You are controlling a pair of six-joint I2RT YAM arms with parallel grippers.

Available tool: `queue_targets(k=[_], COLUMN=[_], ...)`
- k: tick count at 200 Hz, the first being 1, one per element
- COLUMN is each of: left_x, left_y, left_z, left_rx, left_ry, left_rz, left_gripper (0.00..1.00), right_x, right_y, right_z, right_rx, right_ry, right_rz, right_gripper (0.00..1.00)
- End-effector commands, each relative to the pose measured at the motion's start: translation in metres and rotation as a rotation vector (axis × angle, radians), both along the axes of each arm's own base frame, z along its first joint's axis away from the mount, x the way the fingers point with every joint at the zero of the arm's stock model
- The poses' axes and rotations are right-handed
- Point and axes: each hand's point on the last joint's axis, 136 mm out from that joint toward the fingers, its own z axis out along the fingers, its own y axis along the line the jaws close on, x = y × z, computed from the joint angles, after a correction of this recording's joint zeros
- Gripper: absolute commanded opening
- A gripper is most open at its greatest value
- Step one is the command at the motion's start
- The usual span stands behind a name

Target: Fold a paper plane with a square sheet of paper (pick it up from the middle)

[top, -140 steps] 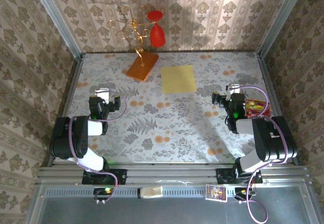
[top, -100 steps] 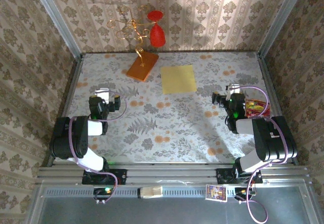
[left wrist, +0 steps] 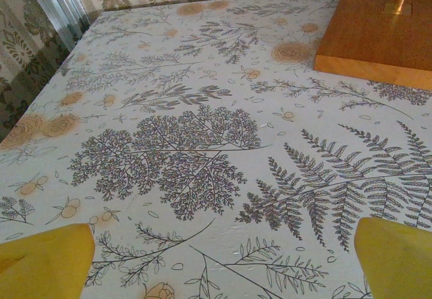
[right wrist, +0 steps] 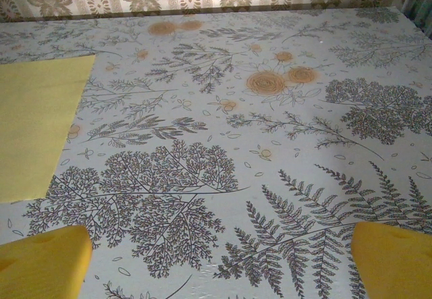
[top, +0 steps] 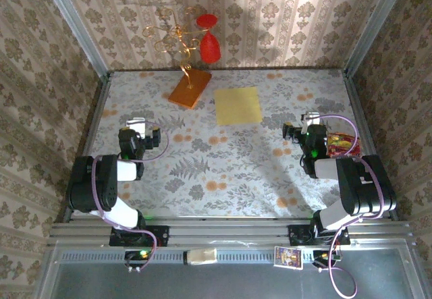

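Grippers on both arms stand wide open and empty. Top view: the left gripper (top: 138,122) sits near the table's (top: 223,177) left edge, the right gripper (top: 309,120) near its right edge. The square sheet of paper (top: 237,105) lies flat and unfolded by the middle of the far edge, well apart from both, just right of an orange-brown slab (top: 190,87). Left wrist view: yellow fingertips (left wrist: 44,262) spread wide above the patterned table, slab ahead at right. Right wrist view: fingertips (right wrist: 395,258) equally spread, sheet flat ahead at left.
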Motion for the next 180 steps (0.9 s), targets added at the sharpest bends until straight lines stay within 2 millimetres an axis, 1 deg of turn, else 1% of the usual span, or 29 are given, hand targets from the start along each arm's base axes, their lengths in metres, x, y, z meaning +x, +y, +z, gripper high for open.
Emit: queue_targets(k=[1,63,85,96,104,106,109,119,126,130,134,144,153,154,166,167,169,170,180], left_x=[0.005,0.004,-0.001,-0.006,-0.009,-0.010,-0.011,-0.014,-0.016,-0.016,-0.016,-0.017,-0.017,-0.017,-0.018,-0.019,-0.019,-0.019,-0.018], left_y=[0.000,0.002,0.006,0.010,0.011,0.011,0.012,0.012,0.013,0.013,0.013,0.013,0.015,0.015,0.018,0.018,0.018,0.017,0.010], left_z=[0.008,0.010,0.013,0.019,0.023,0.025,0.028,0.036,0.043,0.046,0.054,0.063,0.075,0.079,0.091,0.089,0.094,0.092,0.104], left_rx=[0.002,0.003,0.001,-0.001,0.000,0.002,0.003,0.010,0.016,0.020,0.023,0.021,-0.017,-0.026,-0.133,-0.142,-0.161,-0.169,-0.249], left_ry=[-0.022,-0.031,-0.067,-0.099,-0.109,-0.114,-0.118,-0.125,-0.125,-0.120,-0.127,-0.095,-0.077,-0.082,-0.031,-0.021,-0.017,-0.007,0.032], left_rz=[-0.005,0.009,0.033,0.054,0.062,0.065,0.068,0.077,0.086,0.089,0.094,0.114,0.150,0.153,0.214,0.217,0.224,0.226,0.219], left_gripper=[1.00,1.00,1.00,1.00,1.00,1.00,1.00,1.00,1.00,1.00,1.00,1.00,1.00,1.00,1.00,1.00,1.00,1.00,1.00], right_x=[0.003,0.002,0.001,0.000,-0.002,-0.003,-0.003,-0.006,-0.008,-0.008,-0.010,-0.012,-0.015,-0.015,-0.015,-0.015,-0.014,-0.014,-0.011], right_y=[0.002,0.002,0.000,-0.001,-0.004,-0.004,-0.005,-0.007,-0.009,-0.009,-0.009,-0.006,0.003,0.003,0.020,0.021,0.023,0.025,0.037], right_z=[0.001,0.001,0.006,0.017,0.028,0.027,0.038,0.054,0.064,0.073,0.076,0.090,0.099,0.100,0.112,0.113,0.115,0.116,0.125], right_rx=[-0.003,-0.004,-0.008,-0.012,-0.020,-0.023,-0.026,-0.023,0.006,0.039,0.066,0.157,0.249,0.256,0.353,0.359,0.368,0.372,0.401], right_ry=[-0.006,-0.010,-0.018,-0.021,-0.020,-0.006,-0.023,-0.015,-0.008,-0.015,0.001,0.022,0.061,0.064,0.076,0.077,0.076,0.075,0.070], right_rz=[0.018,0.018,0.003,-0.006,-0.025,-0.030,-0.038,-0.068,-0.095,-0.109,-0.120,-0.144,-0.132,-0.132,-0.087,-0.084,-0.079,-0.075,-0.046], right_gripper=[1.00,1.00,1.00,1.00,1.00,1.00,1.00,1.00,1.00,1.00,1.00,1.00,1.00,1.00,1.00,1.00,1.00,1.00,1.00])
